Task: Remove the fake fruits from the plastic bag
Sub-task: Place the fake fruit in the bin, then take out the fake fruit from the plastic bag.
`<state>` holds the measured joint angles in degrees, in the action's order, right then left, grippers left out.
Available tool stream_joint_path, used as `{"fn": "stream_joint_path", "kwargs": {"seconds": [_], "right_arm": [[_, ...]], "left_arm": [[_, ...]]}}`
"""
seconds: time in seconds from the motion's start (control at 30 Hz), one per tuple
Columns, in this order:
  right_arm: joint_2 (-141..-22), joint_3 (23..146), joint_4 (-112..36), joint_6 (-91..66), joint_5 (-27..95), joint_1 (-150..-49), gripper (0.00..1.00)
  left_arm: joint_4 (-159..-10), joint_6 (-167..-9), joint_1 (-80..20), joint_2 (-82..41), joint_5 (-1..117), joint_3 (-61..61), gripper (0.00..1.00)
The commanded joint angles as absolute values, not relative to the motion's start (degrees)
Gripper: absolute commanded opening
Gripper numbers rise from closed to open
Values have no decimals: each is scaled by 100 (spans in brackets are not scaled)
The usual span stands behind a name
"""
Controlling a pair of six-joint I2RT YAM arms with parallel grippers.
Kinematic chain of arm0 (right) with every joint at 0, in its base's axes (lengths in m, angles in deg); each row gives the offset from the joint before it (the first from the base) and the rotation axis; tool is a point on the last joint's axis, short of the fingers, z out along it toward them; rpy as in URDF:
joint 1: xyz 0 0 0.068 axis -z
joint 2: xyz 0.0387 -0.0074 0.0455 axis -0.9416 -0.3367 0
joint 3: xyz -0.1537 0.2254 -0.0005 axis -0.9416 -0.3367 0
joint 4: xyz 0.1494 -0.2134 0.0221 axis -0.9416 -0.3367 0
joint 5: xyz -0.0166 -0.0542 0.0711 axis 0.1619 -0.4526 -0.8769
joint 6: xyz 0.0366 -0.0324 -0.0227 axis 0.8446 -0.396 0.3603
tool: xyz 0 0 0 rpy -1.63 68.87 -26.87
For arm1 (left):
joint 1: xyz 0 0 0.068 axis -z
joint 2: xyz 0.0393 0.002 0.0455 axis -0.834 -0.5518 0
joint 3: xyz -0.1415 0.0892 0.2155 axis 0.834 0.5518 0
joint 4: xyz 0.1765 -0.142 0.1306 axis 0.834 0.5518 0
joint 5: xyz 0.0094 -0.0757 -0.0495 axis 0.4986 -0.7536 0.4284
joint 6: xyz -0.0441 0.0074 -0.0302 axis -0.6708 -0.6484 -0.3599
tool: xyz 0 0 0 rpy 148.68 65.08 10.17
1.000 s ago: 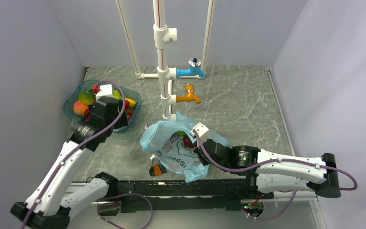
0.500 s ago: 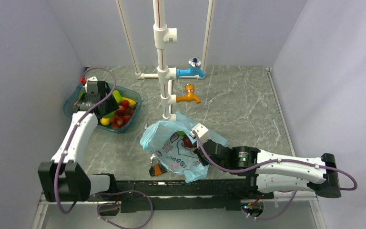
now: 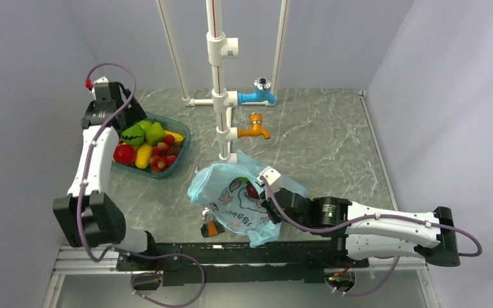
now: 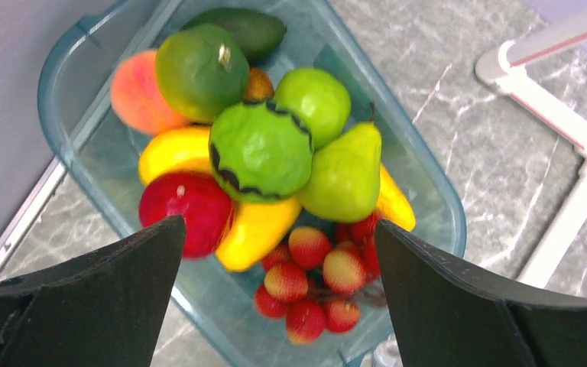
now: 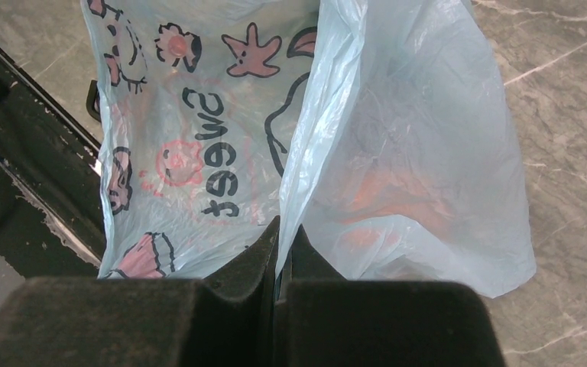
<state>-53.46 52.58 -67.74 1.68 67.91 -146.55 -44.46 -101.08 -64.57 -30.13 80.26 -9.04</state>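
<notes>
The light-blue plastic bag (image 3: 231, 202) with cartoon print lies at the table's near middle. My right gripper (image 3: 266, 194) is shut on a fold of its edge, which shows in the right wrist view (image 5: 283, 226) with the bag (image 5: 199, 138) hanging ahead. A dark maroon fruit (image 3: 252, 190) and a green one (image 3: 244, 179) show in the bag's mouth. An orange shape (image 5: 394, 195) shows through the film. My left gripper (image 3: 121, 115) is open and empty above the teal basket (image 3: 184, 138). In the left wrist view it (image 4: 279, 229) hovers over a round green fruit (image 4: 260, 149).
The basket (image 4: 43, 99) also holds a pear (image 4: 344, 172), banana (image 4: 256, 229), red apple (image 4: 187, 210), peach, avocado and strawberries (image 4: 313, 275). A white pipe stand (image 3: 217, 77) with a blue tap (image 3: 260, 95) and an orange tap (image 3: 255, 128) stands behind the bag. A small black-orange item (image 3: 213, 228) lies by the bag.
My left arm has swung back toward the far-left corner, uncovering the fruit in the basket. The right arm and the bag have not moved.
</notes>
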Motion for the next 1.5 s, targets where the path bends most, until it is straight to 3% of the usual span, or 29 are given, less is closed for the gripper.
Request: {"fn": "stream_joint_path", "kwargs": {"seconds": [0.0,0.23,0.57,0.77,1.03,1.3,1.4,1.47], "right_arm": [[-5240,5310,-6629,134,6735,-14683,0],[-5190,5427,-6794,157,6724,-14684,0],[-5151,5572,-7136,399,6580,-14687,0],[-5266,5677,-7211,524,6642,-14679,0],[-5508,5801,-7017,597,6768,-14682,0],[-5720,5908,-6937,573,6807,-14682,0],[-5726,5933,-6958,527,6847,-14680,0],[-5686,5964,-6983,568,6832,-14672,0]], "left_arm": [[-4454,-10113,-6446,-1902,7724,-168,99],[-4414,-10397,-6449,209,5725,1859,98],[-4278,-11246,-6310,3778,3783,4290,99],[-3398,-11232,-6167,4738,3478,4502,97],[-3277,-10600,-6168,4375,3136,4319,93],[-4236,-10620,-6077,3267,2706,2753,92],[-4452,-10630,-5468,2561,2849,2255,90],[-4608,-10634,-4382,2290,3487,1992,88]]}}
